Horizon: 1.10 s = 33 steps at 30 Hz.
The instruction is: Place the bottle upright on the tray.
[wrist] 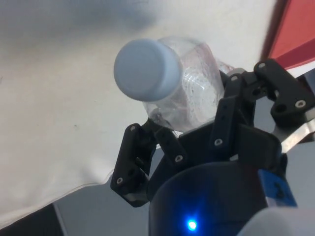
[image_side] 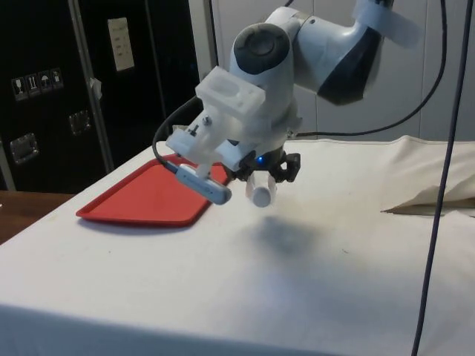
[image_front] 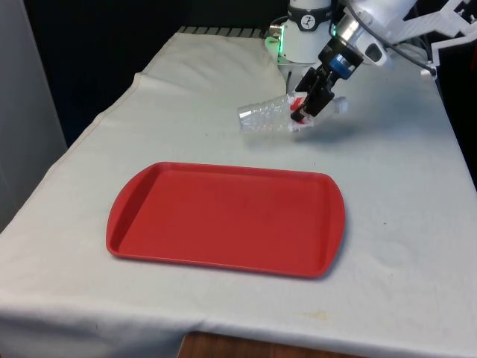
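A clear plastic bottle (image_front: 267,114) with a white cap (wrist: 146,69) hangs on its side above the cloth, behind the tray's far edge. My black gripper (image_front: 307,109) is shut on the bottle near its neck, with a red label showing by the fingers. In the side view the cap end (image_side: 260,195) pokes out below the gripper (image_side: 269,172). The wrist view has the fingers (wrist: 139,162) clamped on either side of the bottle's shoulder (wrist: 197,103). The red tray (image_front: 223,218) lies flat nearer the table's front with nothing on it.
White cloth (image_front: 402,194) covers the table around the tray. In the side view the tray (image_side: 148,196) lies beyond the gripper, toward the dark cabinets, and the cloth is rumpled at the far right (image_side: 430,200).
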Motion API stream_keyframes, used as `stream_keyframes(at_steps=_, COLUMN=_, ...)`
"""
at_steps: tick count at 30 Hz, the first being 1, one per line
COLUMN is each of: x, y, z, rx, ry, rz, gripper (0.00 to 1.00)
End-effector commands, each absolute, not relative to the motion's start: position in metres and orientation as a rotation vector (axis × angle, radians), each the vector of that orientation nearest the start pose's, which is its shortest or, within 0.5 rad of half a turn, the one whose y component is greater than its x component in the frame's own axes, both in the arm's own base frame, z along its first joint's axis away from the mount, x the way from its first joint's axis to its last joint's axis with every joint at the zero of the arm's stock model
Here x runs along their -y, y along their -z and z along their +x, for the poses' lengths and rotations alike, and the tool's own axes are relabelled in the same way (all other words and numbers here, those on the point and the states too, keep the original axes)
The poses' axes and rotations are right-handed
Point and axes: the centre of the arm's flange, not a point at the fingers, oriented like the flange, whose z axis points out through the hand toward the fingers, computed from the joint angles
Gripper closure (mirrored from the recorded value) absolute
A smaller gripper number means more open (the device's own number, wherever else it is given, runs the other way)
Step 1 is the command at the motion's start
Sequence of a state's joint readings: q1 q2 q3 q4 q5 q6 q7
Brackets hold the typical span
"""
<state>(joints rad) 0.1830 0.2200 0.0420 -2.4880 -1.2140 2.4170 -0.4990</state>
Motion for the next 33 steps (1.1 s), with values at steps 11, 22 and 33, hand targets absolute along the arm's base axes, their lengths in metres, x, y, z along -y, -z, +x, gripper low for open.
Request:
stream_keyframes(at_steps=11, x=-0.094, y=-0.205, z=0.436, rx=-1.942, ry=0.397, rz=1.645, gripper=0.65)
stream_keyframes(at_steps=22, x=-0.097, y=-0.230, z=0.441, rx=-1.914, ry=0.385, rz=1.672, gripper=0.65)
stream_keyframes(at_steps=33, x=-0.099, y=-0.251, z=0.446, rx=-1.887, ry=0.368, rz=1.677, gripper=0.65)
